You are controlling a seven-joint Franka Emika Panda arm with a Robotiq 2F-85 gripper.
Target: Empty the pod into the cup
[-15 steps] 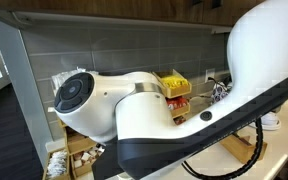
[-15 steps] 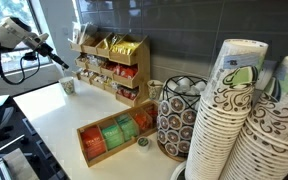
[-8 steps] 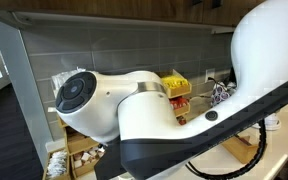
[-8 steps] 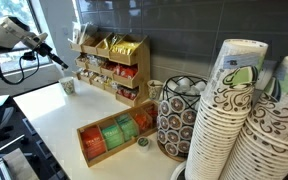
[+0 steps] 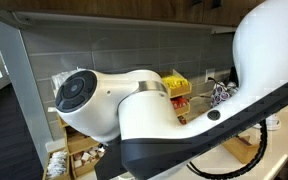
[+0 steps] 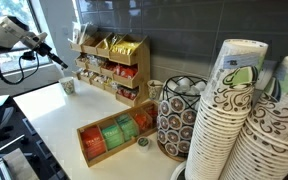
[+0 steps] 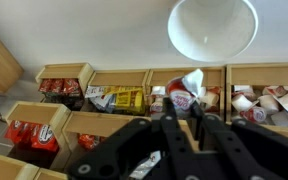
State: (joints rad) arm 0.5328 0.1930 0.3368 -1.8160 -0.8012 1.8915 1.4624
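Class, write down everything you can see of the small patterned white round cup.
The small patterned white round cup looks smooth, with a pale cream inside that appears empty. It stands upright on the white counter just before the wooden organiser bins, touching only the counter.

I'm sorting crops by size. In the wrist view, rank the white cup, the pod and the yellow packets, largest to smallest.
1. white cup, clearly largest.
2. pod and yellow packets: look about equal, so unranked.

White rounded arm with grey joint cap, black cable, black fingers.
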